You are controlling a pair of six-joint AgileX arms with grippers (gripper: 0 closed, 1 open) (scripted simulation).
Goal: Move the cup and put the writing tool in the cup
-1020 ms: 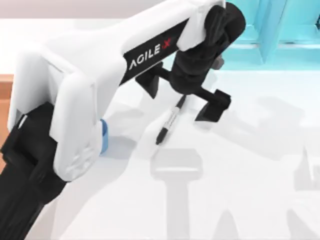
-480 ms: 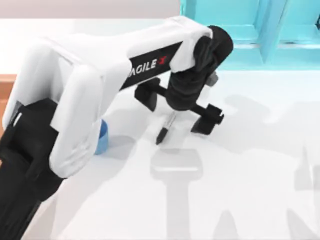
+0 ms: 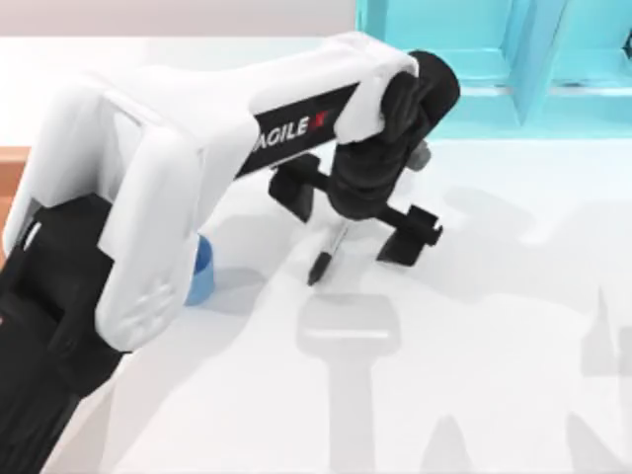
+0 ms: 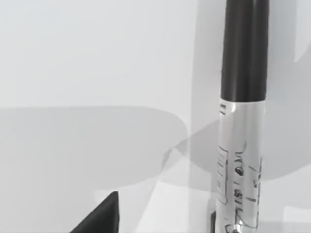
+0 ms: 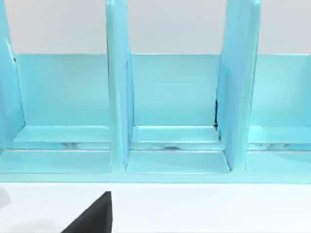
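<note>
The marker pen [image 3: 328,253] lies flat on the white table [image 3: 494,375], near the middle, slanting from under the left gripper [image 3: 354,219] toward the top view's lower left. The left gripper hangs right over the pen's upper part with its two fingers wide apart, one on each side of the barrel and neither touching it. To do the pickup well, I judge the fingers should come down square across the grey-white middle section, low enough to close around the barrel's full width, then squeeze evenly so the round body does not roll out.

In the left wrist view the pen [image 4: 241,116] shows a smooth black end meeting a glossy silver-grey label with dark print; it is a slim, hard cylinder, likely slippery.

The blue cup [image 3: 201,271] stands upright well to the pen's left, mostly hidden by the left arm's white casing, its round rim partly showing.

The right arm is parked, its wrist camera facing a pale turquoise divided rack [image 5: 175,121] with smooth flat partitions
</note>
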